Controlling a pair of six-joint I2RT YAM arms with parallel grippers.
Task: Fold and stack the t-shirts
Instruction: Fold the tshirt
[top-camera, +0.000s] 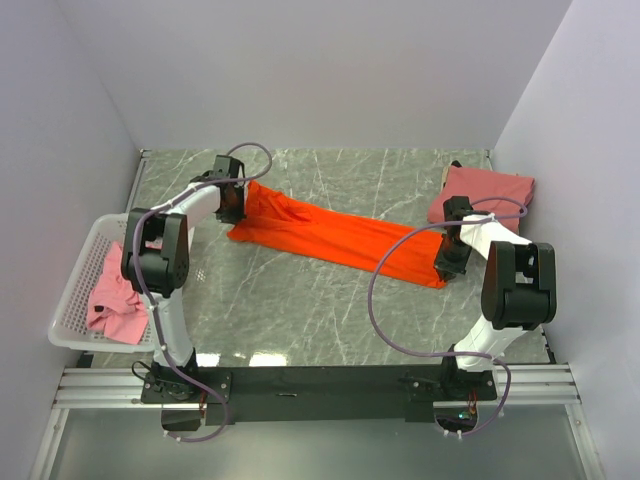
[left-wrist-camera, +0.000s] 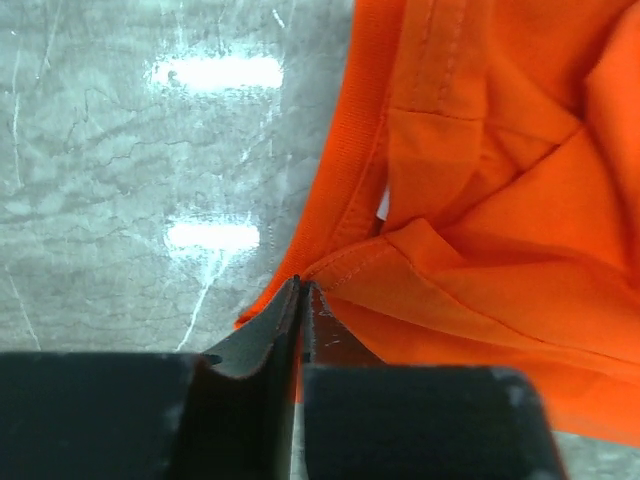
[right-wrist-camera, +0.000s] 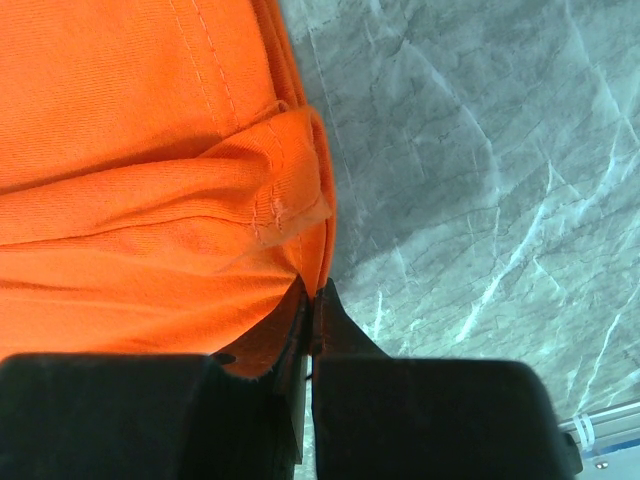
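The bright orange t-shirt (top-camera: 330, 235) lies pulled out into a long band across the marble table, from back left to right of centre. My left gripper (top-camera: 232, 205) is shut on its back-left end; in the left wrist view the jaws (left-wrist-camera: 303, 287) meet on a hemmed edge of the orange cloth (left-wrist-camera: 500, 200). My right gripper (top-camera: 450, 262) is shut on the shirt's opposite end, and the right wrist view shows the orange fabric (right-wrist-camera: 130, 200) bunched at the closed tips (right-wrist-camera: 313, 290). A salmon-pink t-shirt (top-camera: 482, 195) lies folded at the back right. A lighter pink t-shirt (top-camera: 113, 300) is crumpled in the basket.
A white perforated basket (top-camera: 75, 290) hangs off the table's left edge beside the left arm. Grey walls close in the back and both sides. Bare marble (top-camera: 320, 310) runs between the orange shirt and the arm bases.
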